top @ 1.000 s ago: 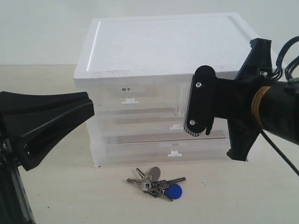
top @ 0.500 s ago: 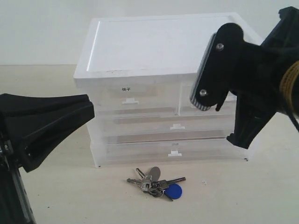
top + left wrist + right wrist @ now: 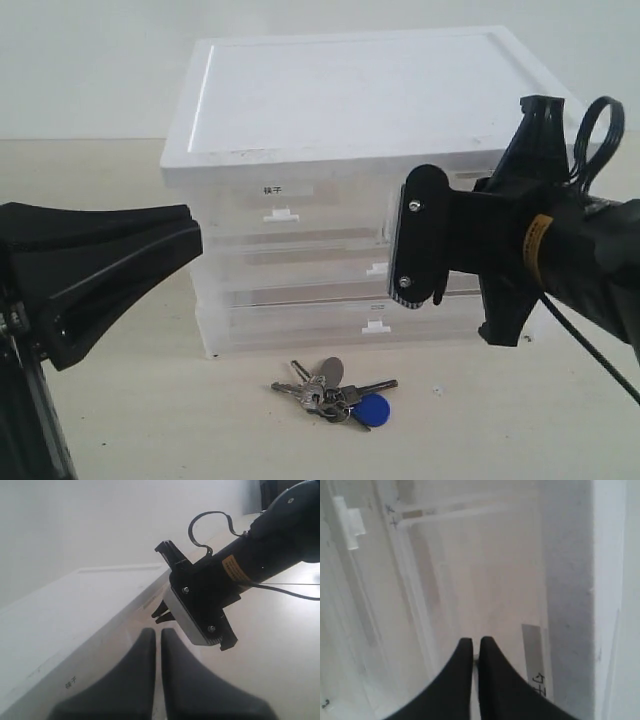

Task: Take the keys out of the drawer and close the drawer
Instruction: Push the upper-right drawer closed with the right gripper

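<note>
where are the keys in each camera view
Exterior view: the keys lie on the table, low and centre, just in front of the drawer cabinet.
Left wrist view: not in it.
Right wrist view: not in it.
Shared landmark: the drawer cabinet, whole in the exterior view, its white top in the left wrist view, its clear fronts close up in the right wrist view.

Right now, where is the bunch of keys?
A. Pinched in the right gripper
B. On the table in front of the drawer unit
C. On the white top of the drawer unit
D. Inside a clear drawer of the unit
B: the exterior view shows the keys, with their blue fob, lying on the table just in front of the drawer unit.
</note>
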`<action>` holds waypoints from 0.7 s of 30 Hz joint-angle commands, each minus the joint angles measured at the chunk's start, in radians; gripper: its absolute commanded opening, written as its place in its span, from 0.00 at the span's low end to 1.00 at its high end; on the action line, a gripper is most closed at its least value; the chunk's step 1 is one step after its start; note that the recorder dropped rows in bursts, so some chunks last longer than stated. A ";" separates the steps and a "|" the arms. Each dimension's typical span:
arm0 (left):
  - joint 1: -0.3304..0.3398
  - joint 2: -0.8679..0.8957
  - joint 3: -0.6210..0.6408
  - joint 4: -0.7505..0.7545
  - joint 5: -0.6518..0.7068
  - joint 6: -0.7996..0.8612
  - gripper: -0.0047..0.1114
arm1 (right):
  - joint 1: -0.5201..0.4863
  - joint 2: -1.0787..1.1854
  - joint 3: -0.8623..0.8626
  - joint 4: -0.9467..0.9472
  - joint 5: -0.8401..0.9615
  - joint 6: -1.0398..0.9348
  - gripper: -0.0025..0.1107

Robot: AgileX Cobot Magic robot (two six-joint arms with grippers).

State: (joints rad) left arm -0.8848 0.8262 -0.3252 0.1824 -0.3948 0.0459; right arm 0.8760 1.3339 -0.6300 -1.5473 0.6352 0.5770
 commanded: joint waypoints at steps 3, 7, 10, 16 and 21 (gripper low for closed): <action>0.003 -0.003 0.006 -0.012 0.014 0.000 0.08 | -0.018 0.004 -0.013 -0.036 -0.010 0.070 0.02; 0.003 -0.003 0.006 -0.012 0.011 0.000 0.08 | -0.018 -0.007 -0.013 -0.036 -0.059 0.092 0.02; 0.003 -0.003 0.006 -0.012 0.011 0.000 0.08 | -0.018 -0.021 -0.013 -0.036 -0.133 0.110 0.02; 0.003 -0.003 0.006 -0.012 0.013 0.000 0.08 | -0.012 -0.086 -0.013 -0.033 -0.151 0.129 0.02; 0.034 -0.003 0.006 -0.242 0.013 0.144 0.08 | 0.080 -0.259 -0.013 -0.043 -0.096 0.218 0.02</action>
State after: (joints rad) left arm -0.8780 0.8262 -0.3252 0.1274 -0.3740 0.0907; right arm 0.9185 1.1675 -0.6360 -1.5756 0.4901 0.7276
